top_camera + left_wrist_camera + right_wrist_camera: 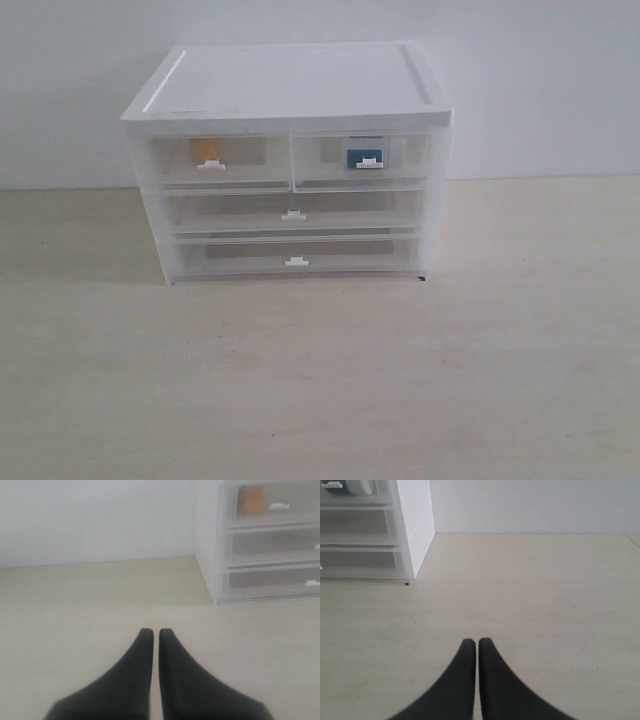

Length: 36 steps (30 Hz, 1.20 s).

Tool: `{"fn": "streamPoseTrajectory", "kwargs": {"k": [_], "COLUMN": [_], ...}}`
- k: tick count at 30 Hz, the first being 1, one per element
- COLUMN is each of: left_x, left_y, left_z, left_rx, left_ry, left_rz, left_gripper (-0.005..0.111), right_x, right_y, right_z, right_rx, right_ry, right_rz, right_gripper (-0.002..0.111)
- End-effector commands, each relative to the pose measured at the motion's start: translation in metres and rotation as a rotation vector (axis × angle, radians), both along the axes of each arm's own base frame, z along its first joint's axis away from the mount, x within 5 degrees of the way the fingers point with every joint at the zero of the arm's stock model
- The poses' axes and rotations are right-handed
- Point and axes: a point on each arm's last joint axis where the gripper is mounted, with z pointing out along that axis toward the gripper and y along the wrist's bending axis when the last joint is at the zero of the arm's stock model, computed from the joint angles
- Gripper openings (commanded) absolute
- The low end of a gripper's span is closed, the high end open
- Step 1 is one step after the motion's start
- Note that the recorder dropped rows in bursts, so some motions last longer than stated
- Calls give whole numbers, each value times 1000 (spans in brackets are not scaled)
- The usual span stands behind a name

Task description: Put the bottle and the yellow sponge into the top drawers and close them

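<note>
So the white plastic cabinet (290, 85) sits at the back of the pale wood-look table (320, 390), up against the white wall. Both small see-through plastic top drawers look pushed in flush with the front. The top drawer on the left of the exterior view (240, 172) has the little yellow sponge (206, 148), an orange-ish foam block, inside, right behind its white clip handle. The top drawer on the right (400, 165) has the small teal-blue bottle (360, 157) in it, white label showing through the plastic. The two full-width clear drawers (293, 205) underneath look shut too.

The black left gripper (156, 632) hangs over bare table, well off the cabinet, jaws pressed together, holding nothing. Same for the black right gripper (476, 642): jaws together, nothing in them, cabinet corner off to the side.
</note>
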Motion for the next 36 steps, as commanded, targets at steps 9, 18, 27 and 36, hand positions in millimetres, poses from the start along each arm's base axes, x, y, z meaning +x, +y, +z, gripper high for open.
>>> {"fn": "streamPoseTrajectory", "kwargs": {"k": [9, 18, 27, 36], "left_x": [-1, -1, -1, -1], "left_y": [0, 0, 0, 0], "left_z": [-3, -3, -3, -3], "left_rx": [5, 5, 5, 5], "left_ry": [26, 26, 26, 26], "left_rz": [4, 4, 4, 4], "left_gripper": [4, 4, 4, 4], "right_x": [0, 0, 0, 0], "right_y": [0, 0, 0, 0], "right_z": [1, 1, 1, 1], "right_rx": [0, 0, 0, -19], "right_ry": [-14, -14, -14, -16], "right_rz": [-1, -1, -1, 4], "right_gripper": [0, 0, 0, 0]}}
